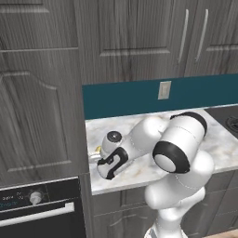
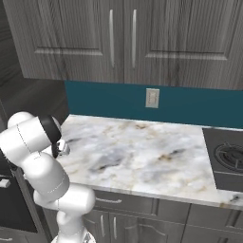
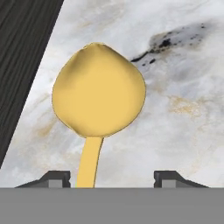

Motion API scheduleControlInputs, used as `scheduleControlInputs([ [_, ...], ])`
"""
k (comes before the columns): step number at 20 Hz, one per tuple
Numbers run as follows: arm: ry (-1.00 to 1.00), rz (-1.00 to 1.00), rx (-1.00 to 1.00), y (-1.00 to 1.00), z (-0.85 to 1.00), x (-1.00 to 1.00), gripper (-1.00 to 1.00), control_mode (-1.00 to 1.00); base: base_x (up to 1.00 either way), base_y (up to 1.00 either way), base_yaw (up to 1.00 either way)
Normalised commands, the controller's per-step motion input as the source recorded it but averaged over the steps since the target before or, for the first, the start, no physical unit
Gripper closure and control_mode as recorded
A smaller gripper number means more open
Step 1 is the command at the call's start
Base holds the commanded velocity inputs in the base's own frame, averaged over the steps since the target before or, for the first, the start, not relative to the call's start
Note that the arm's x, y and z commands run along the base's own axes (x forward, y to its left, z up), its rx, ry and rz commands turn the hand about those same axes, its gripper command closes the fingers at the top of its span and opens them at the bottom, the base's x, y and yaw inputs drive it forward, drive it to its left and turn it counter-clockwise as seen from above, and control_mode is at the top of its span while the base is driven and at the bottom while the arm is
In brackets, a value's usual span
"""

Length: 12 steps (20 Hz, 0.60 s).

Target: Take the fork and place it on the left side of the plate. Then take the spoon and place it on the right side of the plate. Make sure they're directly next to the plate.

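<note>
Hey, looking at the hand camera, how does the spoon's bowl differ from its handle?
The spoon's bowl is broad and rounded; the handle is a thin, narrow strip. The bowl looks golden yellow, the handle the same. The bowl lies beyond the fingertips, while the handle runs back between them, nearer one tip than the other. Both are one piece, lying on the marble counter.
</note>
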Motion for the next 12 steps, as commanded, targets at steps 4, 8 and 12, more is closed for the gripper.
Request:
scheduleControlInputs([
  [4, 0.0, -0.03, 0.0, 0.0, -0.27, 0.01, 1.0, -1.0, 0.0, 0.0, 0.0],
  [8, 0.0, -0.03, 0.0, 0.0, -0.23, 0.0, 1.0, -1.0, 0.0, 0.0, 0.0],
  [12, 0.0, -0.03, 0.0, -0.02, -0.17, 0.0, 1.0, -1.0, 0.0, 0.0, 0.0],
])
